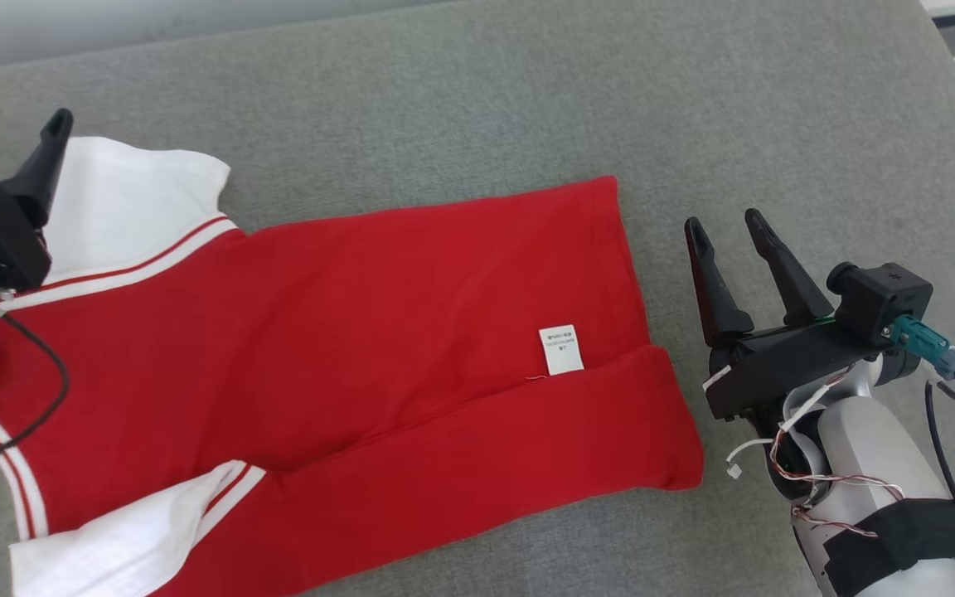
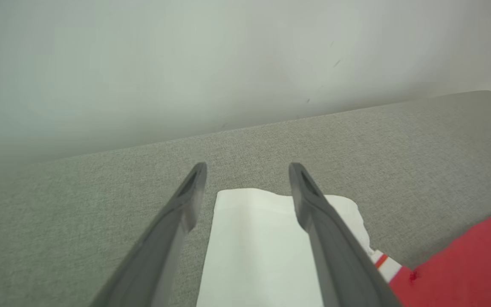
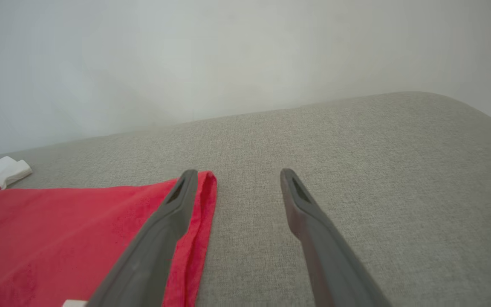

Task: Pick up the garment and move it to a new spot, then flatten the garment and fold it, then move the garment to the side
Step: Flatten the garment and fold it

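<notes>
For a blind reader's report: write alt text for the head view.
A red, white-sleeved garment lies partly folded on a grey cushion, a white label showing. The open left tool is at one sleeve, the open right tool beside the hem.

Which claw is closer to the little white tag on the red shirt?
Right. The right gripper is just past the hem of the shirt, near the tag; the left gripper is far across, at the white sleeve.
</notes>
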